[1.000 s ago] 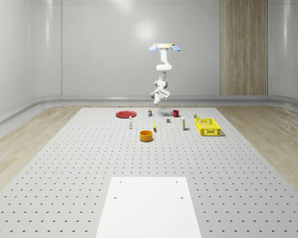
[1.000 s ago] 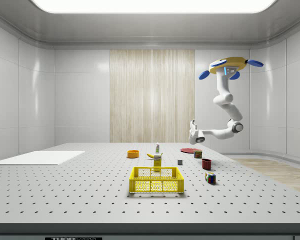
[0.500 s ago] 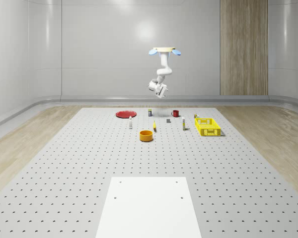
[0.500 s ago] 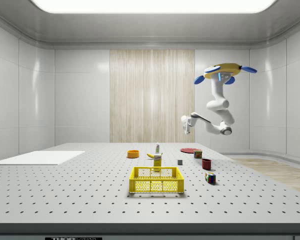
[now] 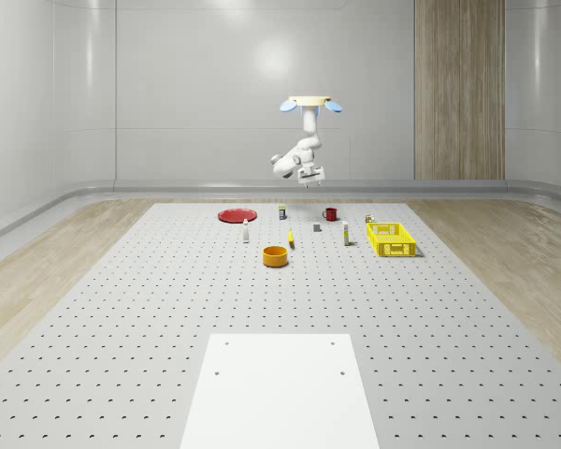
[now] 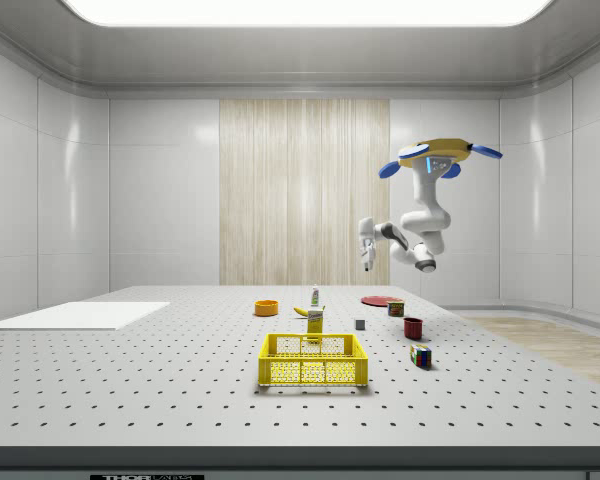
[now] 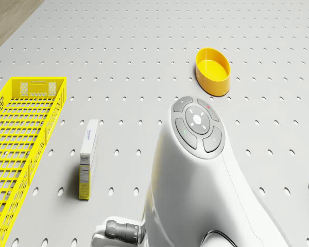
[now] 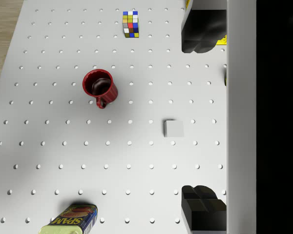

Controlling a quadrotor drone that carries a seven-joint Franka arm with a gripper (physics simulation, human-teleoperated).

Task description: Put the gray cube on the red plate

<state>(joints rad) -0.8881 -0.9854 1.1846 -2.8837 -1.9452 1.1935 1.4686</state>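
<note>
Well below open jaws, betw. fingertips (image 8: 200, 204): gray cube (image 8: 173, 128).

glossy pale walls (image 5: 168, 84), a wood-grain panel (image 6: 304, 190), perforated grey tabletop (image 5: 168, 309), bright ceiling light (image 6: 310, 10)

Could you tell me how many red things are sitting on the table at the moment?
2: a red plate near the table's far edge, toward the whole-scene view's left, and a red mug on the table further right, near the gray cube. Smaller ones may be hidden.
</note>
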